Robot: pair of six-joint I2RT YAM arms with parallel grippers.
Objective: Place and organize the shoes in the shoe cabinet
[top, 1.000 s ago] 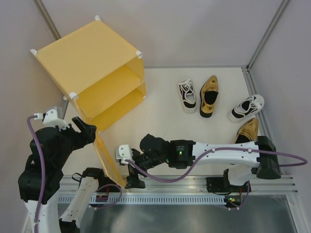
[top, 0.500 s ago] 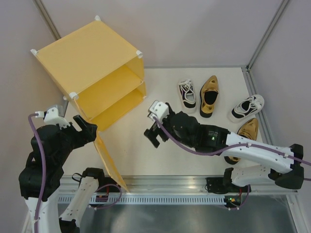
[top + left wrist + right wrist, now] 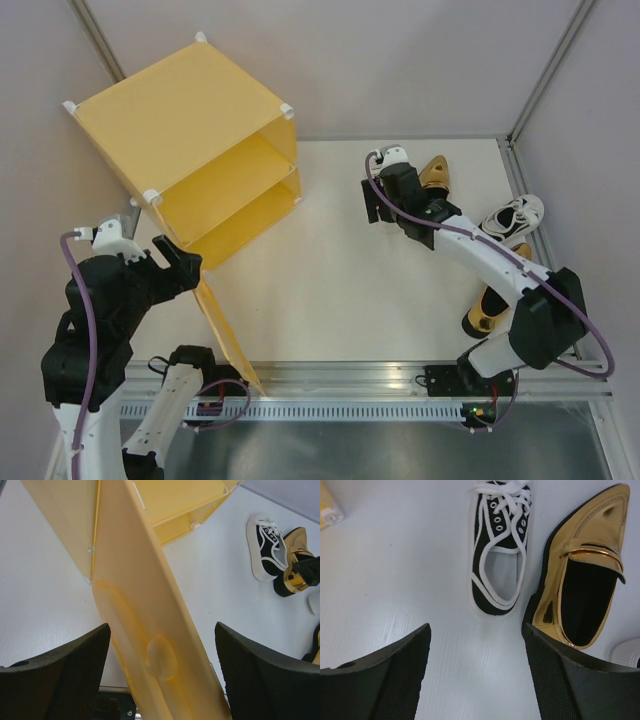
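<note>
The yellow shoe cabinet [image 3: 170, 110] stands at the far left with its door [image 3: 222, 335] swung open towards the near edge. My left gripper [image 3: 185, 262] is open, and the door [image 3: 150, 650] runs between its fingers in the left wrist view. My right gripper [image 3: 378, 210] is open and empty above a white-and-black sneaker [image 3: 500, 545]. A gold slip-on [image 3: 585, 580] lies right beside that sneaker. The gripper hides this sneaker in the top view. A second sneaker [image 3: 515, 215] and a second gold slip-on [image 3: 482, 318] lie at the right, the slip-on partly under my right arm.
The cabinet's inner shelf [image 3: 235, 175] and the space below it hold nothing. A metal frame post [image 3: 545, 70] rises at the table's far right corner. A rail [image 3: 400, 380] runs along the near edge.
My right arm has swung from beside the open door at the near edge out to the far side, over the sneaker and gold slip-on. The left arm has hardly moved.
</note>
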